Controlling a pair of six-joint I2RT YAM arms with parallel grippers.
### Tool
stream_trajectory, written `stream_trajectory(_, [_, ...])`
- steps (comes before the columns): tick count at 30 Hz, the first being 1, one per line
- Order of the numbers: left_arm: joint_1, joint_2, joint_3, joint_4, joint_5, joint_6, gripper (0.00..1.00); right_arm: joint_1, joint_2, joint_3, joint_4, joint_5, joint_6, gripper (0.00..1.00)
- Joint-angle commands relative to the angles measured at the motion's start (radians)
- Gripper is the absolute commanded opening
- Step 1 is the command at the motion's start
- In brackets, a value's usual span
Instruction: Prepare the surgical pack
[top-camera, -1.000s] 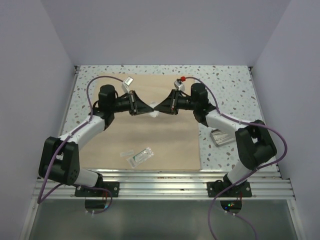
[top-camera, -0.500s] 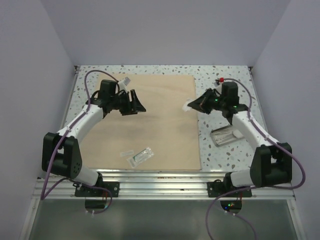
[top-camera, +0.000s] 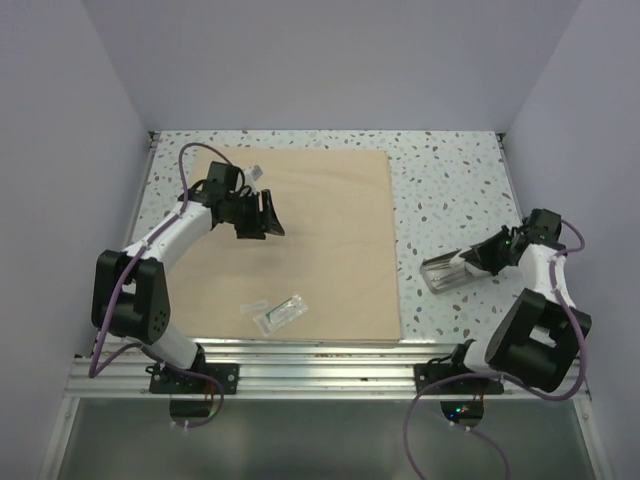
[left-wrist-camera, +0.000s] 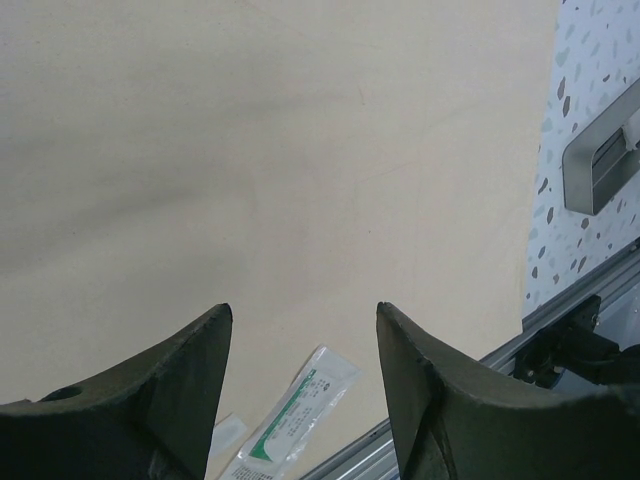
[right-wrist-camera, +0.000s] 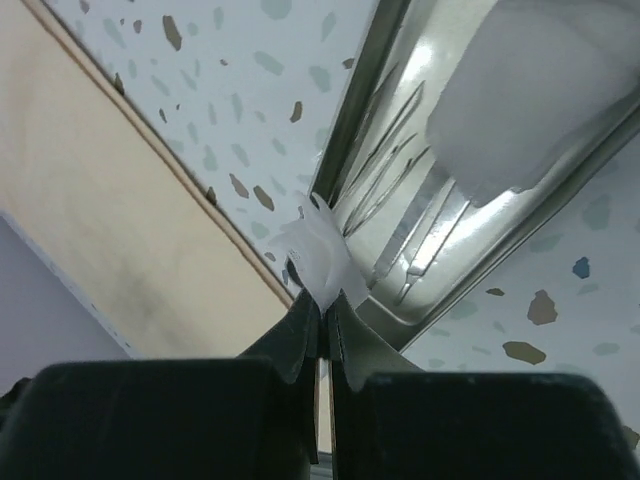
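Note:
A big tan wooden board lies flat in the middle of the table, and it fills the left wrist view (left-wrist-camera: 280, 150). My left gripper (top-camera: 267, 216) hovers over its left part, open, with nothing between the fingers (left-wrist-camera: 305, 320). My right gripper (top-camera: 474, 260) is at the right, off the board, by the small metal tray (top-camera: 436, 280). It is shut on a small white translucent scrap (right-wrist-camera: 320, 250) held just above the tray's rim (right-wrist-camera: 358, 105).
A clear pouch with green print (top-camera: 282, 312) and a small white strip (top-camera: 254, 304) lie on the board's near edge; the pouch shows below my left jaws (left-wrist-camera: 295, 420). The tray holds metal instruments and white gauze (right-wrist-camera: 540, 90). An aluminium rail (top-camera: 320, 352) runs along the front.
Both grippers met over the board's middle a second ago. The left one has opened and drawn back left. The right arm has swung right to the tray with the white scrap.

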Motion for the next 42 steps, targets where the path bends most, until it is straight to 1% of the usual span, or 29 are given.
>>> stream_trajectory(1, [0.002, -0.004, 0.035, -0.007, 0.014, 0.035, 0.63, -0.067, 0.063, 0.015, 0.038, -0.086, -0.069, 0.00])
stream_trajectory(6, [0.005, -0.003, 0.021, 0.013, 0.024, 0.035, 0.63, -0.113, 0.146, 0.075, 0.035, -0.109, -0.101, 0.00])
stream_trajectory(8, [0.009, -0.001, 0.018, 0.018, 0.027, 0.035, 0.63, -0.114, 0.170, 0.073, 0.073, -0.152, -0.089, 0.00])
stream_trajectory(11, [0.021, -0.001, 0.015, 0.019, 0.033, 0.033, 0.63, -0.114, 0.207, 0.066, 0.122, -0.175, -0.063, 0.00])
stream_trajectory(20, [0.030, 0.035, 0.019, 0.028, 0.059, 0.027, 0.63, -0.115, 0.299, 0.093, 0.197, -0.161, -0.043, 0.00])
stream_trajectory(25, [0.033, 0.057, 0.030, 0.030, 0.068, 0.026, 0.63, -0.129, 0.322, 0.136, 0.170, -0.123, -0.055, 0.00])
stream_trajectory(29, [0.036, 0.072, 0.033, 0.033, 0.076, 0.024, 0.63, -0.144, 0.328, 0.162, 0.127, -0.080, -0.095, 0.00])
stream_trajectory(32, [0.036, 0.083, 0.039, 0.034, 0.080, 0.023, 0.63, -0.147, 0.344, 0.162, 0.102, -0.080, -0.112, 0.00])
stream_trajectory(42, [0.038, 0.103, 0.044, 0.035, 0.096, 0.024, 0.62, -0.149, 0.353, 0.130, 0.099, -0.070, -0.129, 0.00])
